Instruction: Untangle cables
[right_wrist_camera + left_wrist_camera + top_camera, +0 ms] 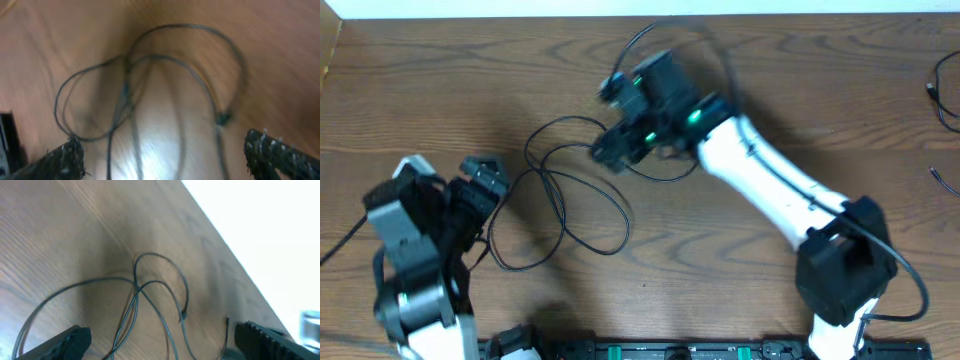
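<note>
Thin black cables (552, 178) lie in crossed loops on the wooden table (740, 260), between my two arms. My left gripper (492, 185) stands open at the left end of the loops. In the left wrist view the cables (136, 282) cross ahead of the open left gripper (162, 345), and strands run on between its fingers with a small plug (183, 315) near the right one. My right gripper (608, 120) hovers open over the upper right loops. In the blurred right wrist view the cables (125, 90) and a plug (223, 118) lie under the open right gripper (170, 160), untouched.
More thin black cable ends (945, 95) lie at the table's right edge. The table's far edge (640, 16) runs along the top, with white floor (260, 230) beyond it. A black rail (650, 350) sits along the near edge.
</note>
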Controlling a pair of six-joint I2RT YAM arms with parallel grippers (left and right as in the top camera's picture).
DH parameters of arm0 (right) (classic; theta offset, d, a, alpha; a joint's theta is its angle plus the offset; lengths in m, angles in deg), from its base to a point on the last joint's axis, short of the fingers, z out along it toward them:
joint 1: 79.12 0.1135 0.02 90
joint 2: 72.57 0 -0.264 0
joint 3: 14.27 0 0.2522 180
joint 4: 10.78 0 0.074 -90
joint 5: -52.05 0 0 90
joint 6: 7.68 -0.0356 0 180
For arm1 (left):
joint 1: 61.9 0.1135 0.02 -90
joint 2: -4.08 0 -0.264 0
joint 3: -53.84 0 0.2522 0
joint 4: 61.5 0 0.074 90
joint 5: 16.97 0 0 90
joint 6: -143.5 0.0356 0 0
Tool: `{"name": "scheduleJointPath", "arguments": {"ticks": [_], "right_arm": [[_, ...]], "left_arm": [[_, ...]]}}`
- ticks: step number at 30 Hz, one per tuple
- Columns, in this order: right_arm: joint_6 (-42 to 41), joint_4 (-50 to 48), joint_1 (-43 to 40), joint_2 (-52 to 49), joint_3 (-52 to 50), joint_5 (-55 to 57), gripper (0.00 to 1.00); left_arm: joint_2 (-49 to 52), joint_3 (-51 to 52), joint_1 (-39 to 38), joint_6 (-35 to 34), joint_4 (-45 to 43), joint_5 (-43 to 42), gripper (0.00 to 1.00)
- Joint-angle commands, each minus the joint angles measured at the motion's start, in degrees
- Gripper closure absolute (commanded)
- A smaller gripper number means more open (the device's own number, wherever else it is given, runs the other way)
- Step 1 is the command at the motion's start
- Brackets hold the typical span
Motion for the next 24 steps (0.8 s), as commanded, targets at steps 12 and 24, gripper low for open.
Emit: {"name": "scheduleJointPath", "arguments": {"ticks": [12,24], "right_arm": [[-13.14,-24.81,13.94,-12.48,-6.14,11.52,0.01],[-16.57,-32.52,16.28,-19.32,-5.14,19.71,0.23]], "left_arm": [[-5.73,-1.86,0.44,-0.33,6.62,6.19,0.04],[-5.68,-2.08,0.44,-0.33,6.47,6.19,0.04]]}}
